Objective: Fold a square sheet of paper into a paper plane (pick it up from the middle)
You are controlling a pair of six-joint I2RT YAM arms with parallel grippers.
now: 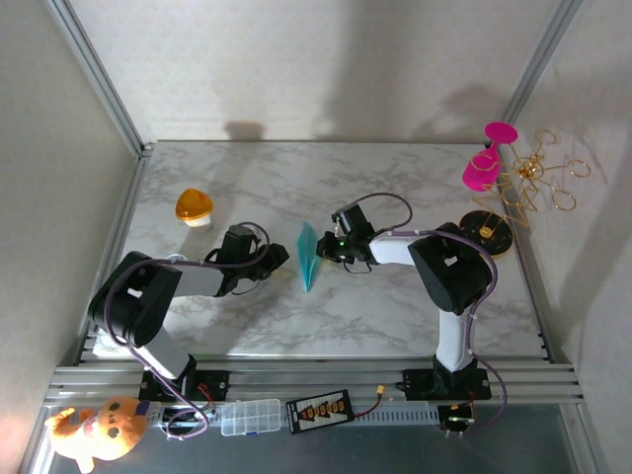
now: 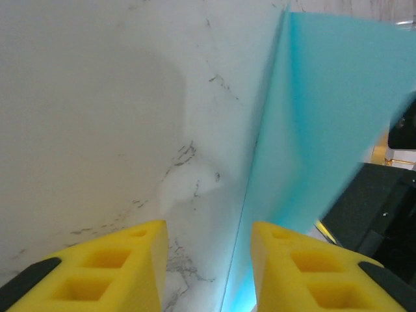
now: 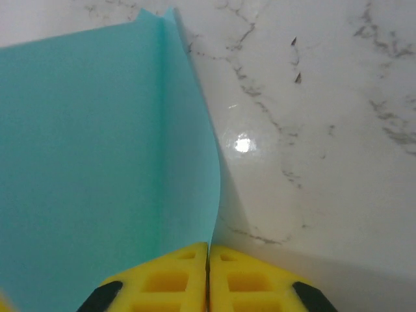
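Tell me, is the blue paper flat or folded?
Folded. The blue paper is a narrow pointed shape with a crease down it, pinched in the shut right gripper.

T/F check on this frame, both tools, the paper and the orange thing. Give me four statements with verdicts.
1. The right tool is shut on an edge of the teal paper. True.
2. The left tool is shut tight. False: it stands open, with the paper's edge in the gap.
3. The orange dome touches the paper. False: in the top view it sits apart, to the paper's left and farther back.
4. The paper is creased into a narrow pointed shape, not a flat square. True.
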